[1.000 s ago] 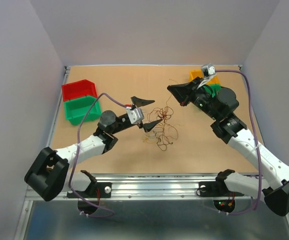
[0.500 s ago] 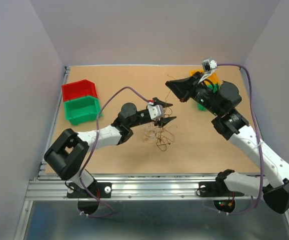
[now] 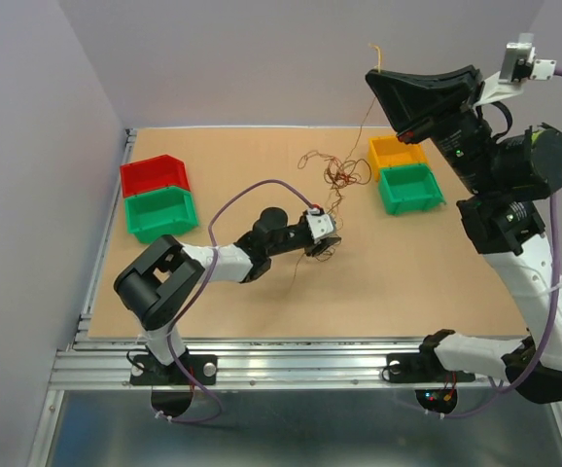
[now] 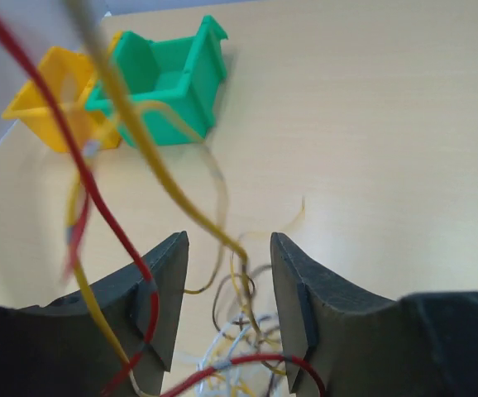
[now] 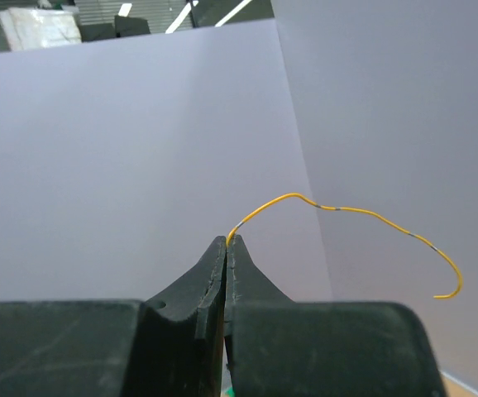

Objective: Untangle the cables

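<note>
The cables (image 3: 337, 175) are thin yellow, red, brown and whitish wires, strung from the tabletop up toward my raised right gripper (image 3: 371, 76). That gripper (image 5: 226, 241) is shut on a yellow wire (image 5: 346, 209), whose free end curls out above the tips. My left gripper (image 3: 324, 243) sits low at the bottom of the tangle. In the left wrist view its jaws (image 4: 228, 244) stand apart, with yellow, red and whitish strands (image 4: 247, 331) passing between the fingers and a red wire draped over the left finger (image 4: 152, 285).
A red bin (image 3: 155, 173) and a green bin (image 3: 159, 212) stand at the left of the table. A yellow bin (image 3: 398, 151) and another green bin (image 3: 409, 187) stand at the back right, just beside the hanging wires.
My right gripper has risen high, dragging the tangle up and toward the back right. My left arm has reached further right under it, and its jaws have narrowed around the lower strands.
</note>
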Robot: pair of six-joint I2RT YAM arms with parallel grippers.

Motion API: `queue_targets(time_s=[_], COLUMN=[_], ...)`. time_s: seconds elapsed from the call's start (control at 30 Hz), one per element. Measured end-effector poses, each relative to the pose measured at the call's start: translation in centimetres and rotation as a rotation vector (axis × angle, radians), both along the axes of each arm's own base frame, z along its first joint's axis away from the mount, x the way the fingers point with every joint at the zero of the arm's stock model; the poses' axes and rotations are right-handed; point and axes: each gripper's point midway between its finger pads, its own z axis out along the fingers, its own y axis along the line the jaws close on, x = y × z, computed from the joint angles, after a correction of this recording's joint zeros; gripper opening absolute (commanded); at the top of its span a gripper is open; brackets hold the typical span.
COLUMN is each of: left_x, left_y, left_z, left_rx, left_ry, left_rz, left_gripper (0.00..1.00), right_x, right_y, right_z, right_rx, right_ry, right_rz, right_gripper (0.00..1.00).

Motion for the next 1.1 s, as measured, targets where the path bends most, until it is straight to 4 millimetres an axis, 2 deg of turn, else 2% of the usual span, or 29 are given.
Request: queue_targets(time_s=[0.07, 0.1, 0.2, 0.27, 0.3, 0.33, 0.43, 0.5, 0.7, 0.8, 0.9, 1.03, 1.1], left_x=[0.2, 0.5, 1.3, 1.9, 2.1, 2.4, 2.7, 2.7, 1.7, 2.1, 2.8, 3.6, 4.2], left_y=[0.1, 0.3, 0.8, 1.2, 1.4, 1.7, 2.4, 3.0, 5.1, 6.1, 7.3, 8.2, 8.8], left_z=[-1.0, -1.4, -1.5, -1.2, -1.0, -0.7, 0.8, 2.7, 7.7, 9.3, 9.7, 9.6, 8.9], left_rx=[0.021, 0.035, 0.045, 0.045, 0.046, 0.046, 0.037, 0.018, -0.053, -0.071, -0.073, -0.064, -0.045], left_ry=[0.015, 0.024, 0.021, 0.015, 0.012, 0.008, -0.015, -0.042, -0.129, -0.154, -0.159, -0.154, -0.142], left_rz=[0.016, 0.035, 0.091, 0.129, 0.148, 0.169, 0.210, 0.227, 0.248, 0.294, 0.338, 0.365, 0.396], left_gripper=[0.46, 0.39, 0.32, 0.32, 0.36, 0.45, 0.71, 0.76, 0.75, 0.76, 0.83, 0.83, 0.83], right_x=[-0.6, -0.8, -1.0, -0.8, -0.6, -0.4, 0.4, 1.0, 2.8, 3.5, 5.1, 7.1, 7.4], right_y=[-0.6, -0.8, -1.2, -1.3, -1.3, -1.3, -1.1, -0.8, -0.1, -0.3, -0.5, -1.2, -1.7], right_z=[1.6, 2.0, 2.1, 1.2, 0.5, -0.1, -2.4, -4.5, -10.4, -13.9, -17.6, -21.1, -22.6], right_rx=[0.029, 0.040, 0.050, 0.045, 0.042, 0.038, 0.015, -0.010, -0.074, -0.100, -0.137, -0.168, -0.180], right_ry=[-0.029, -0.036, -0.033, -0.015, 0.000, 0.012, 0.054, 0.093, 0.200, 0.253, 0.317, 0.386, 0.412], right_rz=[-0.005, -0.009, -0.019, -0.027, -0.037, -0.042, -0.054, -0.059, -0.082, -0.113, -0.174, -0.267, -0.304], right_gripper=[0.01, 0.00, 0.01, 0.01, 0.01, 0.01, 0.01, 0.01, 0.01, 0.01, 0.00, 0.01, 0.01])
